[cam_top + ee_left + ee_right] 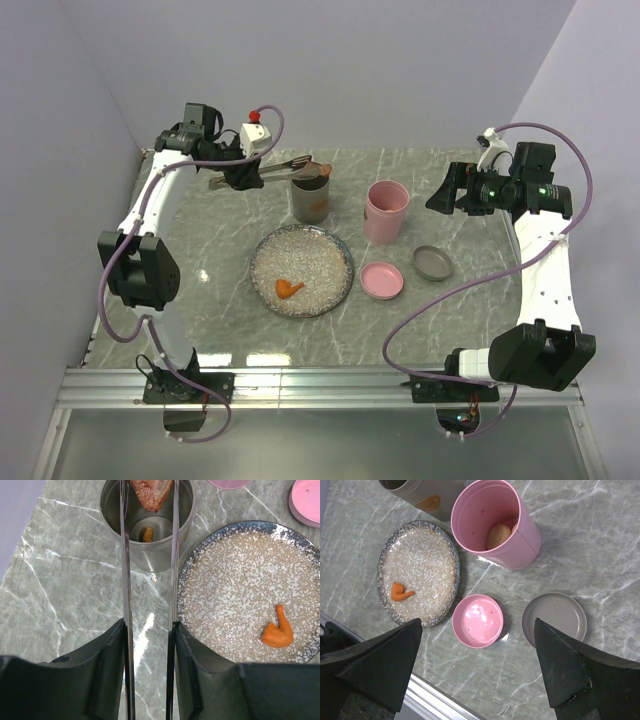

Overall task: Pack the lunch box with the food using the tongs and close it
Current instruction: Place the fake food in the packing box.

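My left gripper (149, 625) is shut on the tongs (125, 555), squeezing their two slim arms. The tong tips pinch a reddish-brown piece of food (151, 492) just above the open grey tin (145, 550) of the lunch box. A small orange chunk (146, 534) lies at that tin's bottom. One curved orange piece (278, 632) rests on the speckled plate (235, 590). The open pink tin (520, 540) holds a beige ball (498, 536). My right gripper (478, 622) hangs open and empty above the pink lid (477, 620) and grey lid (554, 617).
In the top view, the plate (310, 255) sits mid-table, with the grey tin (310, 200) behind it and the pink tin (386, 211) to its right. Both lids (382, 280) lie flat right of the plate. Walls close in at the back and the left.
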